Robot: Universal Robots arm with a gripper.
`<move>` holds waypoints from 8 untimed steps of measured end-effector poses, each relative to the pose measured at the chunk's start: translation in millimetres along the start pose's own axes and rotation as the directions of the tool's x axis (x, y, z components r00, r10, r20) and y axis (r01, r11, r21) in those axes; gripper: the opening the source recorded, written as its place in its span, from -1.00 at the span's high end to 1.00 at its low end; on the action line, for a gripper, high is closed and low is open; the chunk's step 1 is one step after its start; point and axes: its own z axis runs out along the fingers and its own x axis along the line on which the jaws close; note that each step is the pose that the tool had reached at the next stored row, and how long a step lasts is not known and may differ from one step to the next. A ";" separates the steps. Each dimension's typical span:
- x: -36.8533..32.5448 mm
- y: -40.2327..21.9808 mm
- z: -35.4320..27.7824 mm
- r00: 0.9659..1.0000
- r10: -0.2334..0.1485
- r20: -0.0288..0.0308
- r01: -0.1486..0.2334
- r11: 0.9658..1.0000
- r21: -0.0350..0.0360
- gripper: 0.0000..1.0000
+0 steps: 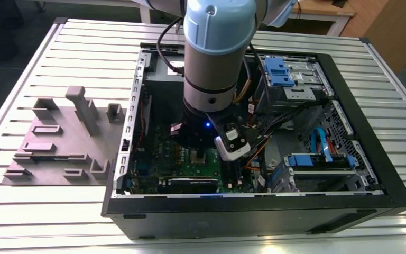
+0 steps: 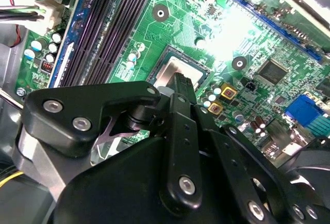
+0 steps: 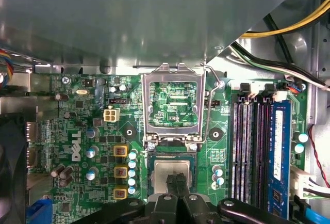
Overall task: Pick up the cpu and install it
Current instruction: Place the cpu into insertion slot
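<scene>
The cpu (image 3: 161, 173), a flat square chip with a silvery top, lies flat in the motherboard socket (image 3: 149, 175); in the second wrist view the cpu (image 2: 172, 68) shows just beyond the black fingers. My gripper (image 3: 178, 181) hangs directly over the chip with its fingertips drawn together, shut, far narrower than the chip and not gripping its edges. Whether the tips touch the metal top I cannot tell. In the exterior view the arm's wrist (image 1: 213, 100) stands inside the black computer case (image 1: 259, 203), above the green motherboard (image 1: 182, 164).
The socket's metal load frame (image 3: 172, 69) stands flipped open beside the chip, its wire lever (image 3: 206, 105) raised. Memory slots (image 3: 247, 146) and cables (image 3: 289, 74) flank the socket. A grey parts fixture (image 1: 62, 137) sits on the slatted table at the exterior view's left; blue drive cages (image 1: 280, 71) fill the case's far side.
</scene>
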 end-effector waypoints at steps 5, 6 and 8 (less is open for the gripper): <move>0.8 0.4 4.9 1.000 0.000 0.002 0.000 1.000 0.000 0.80; 0.8 0.4 5.9 1.000 0.000 0.002 0.000 1.000 0.000 0.80; 0.9 0.3 6.1 1.000 0.000 0.002 0.000 1.000 0.000 0.80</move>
